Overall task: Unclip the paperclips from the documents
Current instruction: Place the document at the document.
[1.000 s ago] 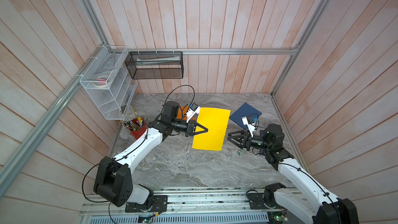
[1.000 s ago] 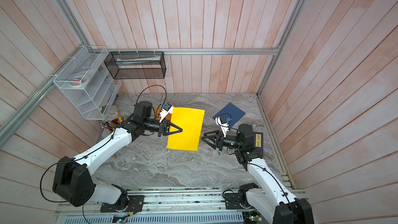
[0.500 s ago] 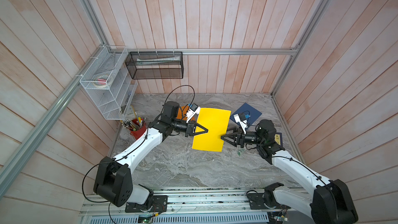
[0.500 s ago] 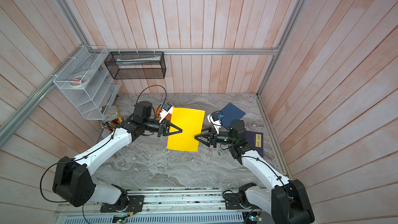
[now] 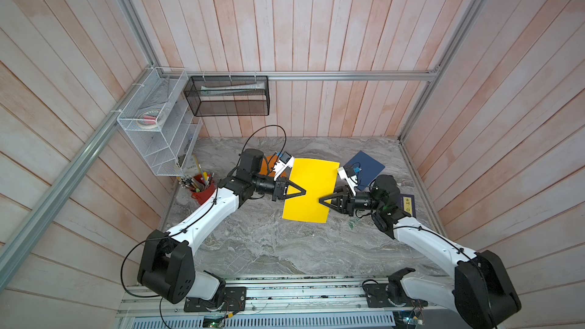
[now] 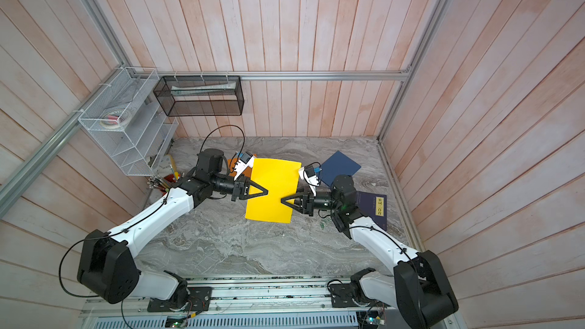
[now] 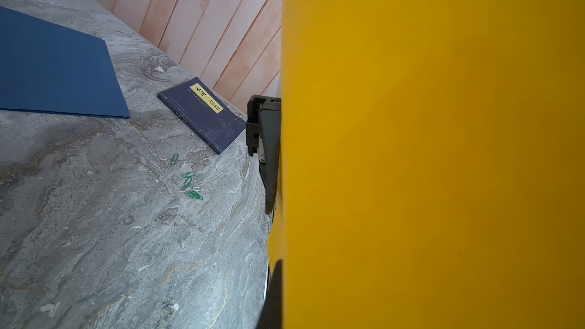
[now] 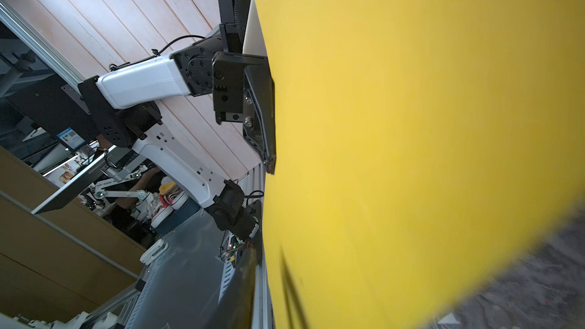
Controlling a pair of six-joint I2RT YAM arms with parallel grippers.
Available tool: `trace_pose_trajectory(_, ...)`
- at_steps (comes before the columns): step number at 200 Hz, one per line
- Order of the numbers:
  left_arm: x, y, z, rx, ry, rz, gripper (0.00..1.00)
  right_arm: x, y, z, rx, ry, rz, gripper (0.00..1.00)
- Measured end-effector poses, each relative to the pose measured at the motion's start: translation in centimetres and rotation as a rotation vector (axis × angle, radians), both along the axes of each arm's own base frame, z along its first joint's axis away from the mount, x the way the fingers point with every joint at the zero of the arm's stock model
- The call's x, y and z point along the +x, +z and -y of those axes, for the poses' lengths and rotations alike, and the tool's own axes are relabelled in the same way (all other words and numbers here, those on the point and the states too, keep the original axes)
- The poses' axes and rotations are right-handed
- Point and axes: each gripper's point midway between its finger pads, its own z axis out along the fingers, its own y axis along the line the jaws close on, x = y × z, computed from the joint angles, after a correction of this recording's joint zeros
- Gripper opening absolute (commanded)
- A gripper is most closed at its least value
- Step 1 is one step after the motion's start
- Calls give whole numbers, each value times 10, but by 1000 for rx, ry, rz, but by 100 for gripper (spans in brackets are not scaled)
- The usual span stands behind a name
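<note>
The yellow document (image 5: 313,172) (image 6: 272,178) hangs above the table, and my left gripper (image 5: 304,191) (image 6: 267,191) is shut on its left edge. My right gripper (image 5: 320,200) (image 6: 281,200) faces it from the right, jaws drawn together on the sheet's right edge. The sheet fills the right half of both wrist views (image 7: 427,153) (image 8: 411,121) and hides one finger of each gripper. No paperclip shows on it. The dark blue document (image 5: 364,169) (image 7: 57,68) lies flat behind my right arm. The orange document (image 5: 266,166) peeks out behind my left wrist. Several loose paperclips (image 7: 190,185) (image 5: 352,224) lie on the table.
A navy book with a gold label (image 5: 408,205) (image 7: 202,115) lies by the right wall. A red pen cup (image 5: 202,189) stands at the left wall under a white wire rack (image 5: 158,128). A black mesh basket (image 5: 228,96) hangs on the back wall.
My right arm has reached left from beside the blue sheet to the yellow sheet's right edge, and its jaws have narrowed. My left gripper has held the sheet still.
</note>
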Motion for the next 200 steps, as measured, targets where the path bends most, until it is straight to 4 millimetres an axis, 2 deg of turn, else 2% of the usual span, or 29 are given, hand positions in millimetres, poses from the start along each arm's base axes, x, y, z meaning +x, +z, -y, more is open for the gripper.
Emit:
trace_pose_trajectory(18,0,0,0,0,0,0,0,0,1,0,3,-1,5,8)
trace_pose_trajectory(32,0,0,0,0,0,0,0,0,1,0,4,0,3,6)
trace_pose_trajectory(92,1,-1,0,3,4,0,0,0,1,0,3,-1,-1,0)
trace_pose_trajectory(104,1,-1,0,4,7,1,7,0,1,0,3,-2,-2,0)
trace_pose_trajectory(125,3,-2,0,10,17,9,31,1,1,1,2,-7,-3,0)
trace_pose_trajectory(155,9,-8,-1,43,59,-6,49,9,0,7,2,-34,-9,0)
trace_pose_trajectory(178,15,-9,-4,65,103,16,57,19,-1,16,-3,-75,-19,0)
trace_pose_trajectory(200,19,-7,-9,81,155,43,61,31,-6,28,-15,-128,-43,0)
